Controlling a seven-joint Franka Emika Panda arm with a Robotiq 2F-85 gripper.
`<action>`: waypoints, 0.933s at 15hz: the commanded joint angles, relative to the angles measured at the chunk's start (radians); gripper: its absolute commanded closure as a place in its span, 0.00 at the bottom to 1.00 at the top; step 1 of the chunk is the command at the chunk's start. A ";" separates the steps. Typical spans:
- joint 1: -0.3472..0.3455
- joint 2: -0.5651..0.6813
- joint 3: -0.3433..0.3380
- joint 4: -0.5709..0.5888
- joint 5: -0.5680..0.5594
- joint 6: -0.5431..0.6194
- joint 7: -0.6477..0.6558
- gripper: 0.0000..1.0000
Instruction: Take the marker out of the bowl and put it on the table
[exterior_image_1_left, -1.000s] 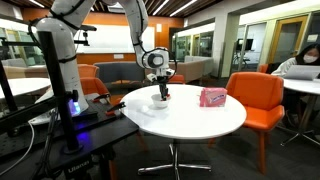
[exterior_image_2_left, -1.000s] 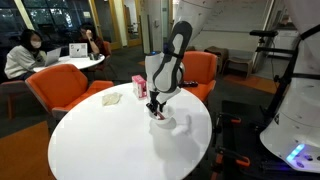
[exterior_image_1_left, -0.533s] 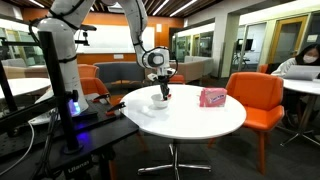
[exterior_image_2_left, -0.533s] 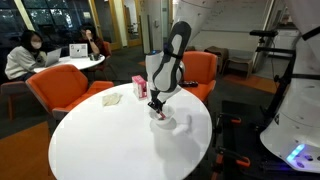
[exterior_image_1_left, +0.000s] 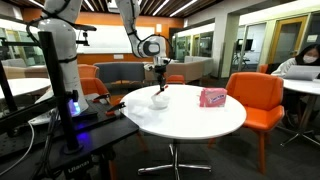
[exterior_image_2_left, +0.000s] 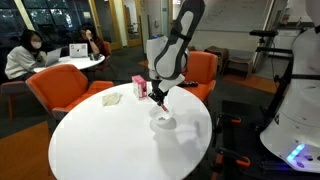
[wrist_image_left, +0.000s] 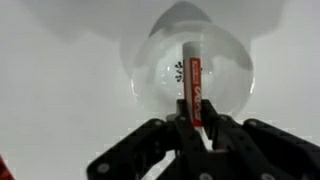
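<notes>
The white bowl stands on the round white table near its edge; it also shows in an exterior view and in the wrist view. My gripper is shut on the red marker and holds it at a slant, straight above the bowl, its lower end still in the bowl. In both exterior views the gripper hangs a short way above the bowl, with the marker pointing down from its fingers.
A pink patterned box lies on the table. A small white flat item lies near it. Orange chairs ring the table. The black workbench with the robot base stands beside it.
My gripper has risen from inside the bowl to a short way above it, carrying the red marker up, its lower end still in the bowl.
</notes>
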 joint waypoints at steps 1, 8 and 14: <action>-0.067 -0.092 0.010 -0.040 0.077 -0.137 -0.031 0.95; -0.211 -0.116 -0.068 -0.037 0.091 -0.214 -0.020 0.95; -0.274 -0.026 -0.037 -0.032 0.228 -0.163 -0.054 0.95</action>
